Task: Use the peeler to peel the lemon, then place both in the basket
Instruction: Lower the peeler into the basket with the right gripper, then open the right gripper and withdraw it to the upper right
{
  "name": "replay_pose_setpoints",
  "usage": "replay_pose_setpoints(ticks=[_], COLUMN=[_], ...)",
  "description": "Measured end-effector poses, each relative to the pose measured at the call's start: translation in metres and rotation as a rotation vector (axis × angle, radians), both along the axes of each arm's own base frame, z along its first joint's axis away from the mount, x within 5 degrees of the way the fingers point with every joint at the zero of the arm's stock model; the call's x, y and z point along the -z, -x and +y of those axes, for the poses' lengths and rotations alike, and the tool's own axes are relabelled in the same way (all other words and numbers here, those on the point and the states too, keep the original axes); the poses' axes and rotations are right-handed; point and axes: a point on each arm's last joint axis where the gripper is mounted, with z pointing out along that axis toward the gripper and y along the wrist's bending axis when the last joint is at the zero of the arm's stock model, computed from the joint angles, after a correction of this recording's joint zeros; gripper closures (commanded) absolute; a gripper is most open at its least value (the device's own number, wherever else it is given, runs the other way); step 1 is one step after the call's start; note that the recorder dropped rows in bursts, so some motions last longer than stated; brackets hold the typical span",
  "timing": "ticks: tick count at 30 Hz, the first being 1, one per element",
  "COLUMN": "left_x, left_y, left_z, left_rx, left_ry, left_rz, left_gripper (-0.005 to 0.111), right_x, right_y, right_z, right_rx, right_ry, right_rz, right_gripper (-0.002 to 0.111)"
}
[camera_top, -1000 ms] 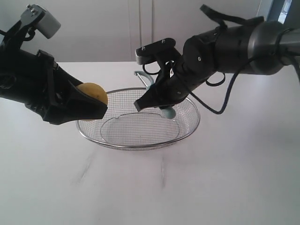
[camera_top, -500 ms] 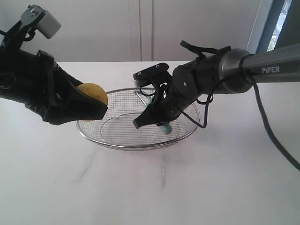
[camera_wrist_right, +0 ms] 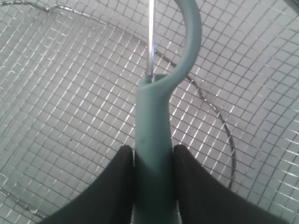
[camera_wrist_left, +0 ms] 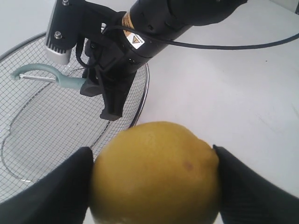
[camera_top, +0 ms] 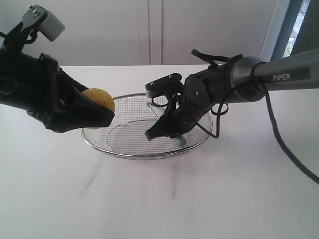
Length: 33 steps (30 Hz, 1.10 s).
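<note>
Two grippers, two loads. My right gripper (camera_wrist_right: 152, 151) is clamped on the peeler (camera_wrist_right: 152, 116). Its dark fingers (camera_wrist_right: 117, 186) press on either side of the pale teal handle, and the hooked head and thin metal blade run out ahead of the tips. Right under that grip lies the wire mesh of the basket (camera_top: 144, 155). From the exterior view the gripper reaches down inside the rim, tilted, with the butt of the handle showing just below the fingers. It sits close to the mesh (whether it actually touches, I cannot tell).

Across the basket from it, well apart, my left gripper (camera_top: 99, 113) is closed on the lemon (camera_top: 99, 97). One finger sits on each side, and the yellow fruit bulges up between them. The skin I can see is smooth and yellow, with one small dark speck. This gripper hangs by the rim on the side away from the right arm, so the lemon sits raised over that edge rather than down in the mesh. Below and ahead of it is the open bowl of the basket, and under everything is the white table (camera_top: 224, 189).
</note>
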Motion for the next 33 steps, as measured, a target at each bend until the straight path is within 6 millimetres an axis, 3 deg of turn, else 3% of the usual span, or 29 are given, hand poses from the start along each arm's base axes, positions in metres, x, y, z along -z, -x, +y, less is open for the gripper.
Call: replay_pose_setpoints(ticks=[12,16,18,24,30,33], left_x=[0.0,0.0,0.0,0.0,0.0,0.0], left_y=[0.0,0.001,0.001,0.001,0.001,0.001], left_z=[0.0,0.0,0.0,0.0,0.0,0.0], left_rx=[0.004,0.006,0.006,0.006,0.006,0.006], left_ry=[0.0,-0.001,-0.001,-0.001,-0.001,-0.001], left_rz=[0.003,0.005,0.005,0.005,0.005,0.005], left_gripper=[0.107,0.107,0.107,0.107,0.107,0.107], right_x=[0.001,0.01,0.01,0.016,0.011,-0.015], right_y=[-0.001,-0.001,-0.002,-0.002,-0.002,-0.001], right_z=[-0.003,-0.003,-0.002,-0.002,-0.002,-0.003], right_rx=[0.006,0.006,0.006,0.006,0.006,0.006], right_ry=[0.009,0.022,0.021,0.03,0.023,-0.009], right_rz=[0.012,0.033,0.031,0.046,0.034,-0.019], right_gripper=[0.106,0.093,0.081,0.057,0.052,0.052])
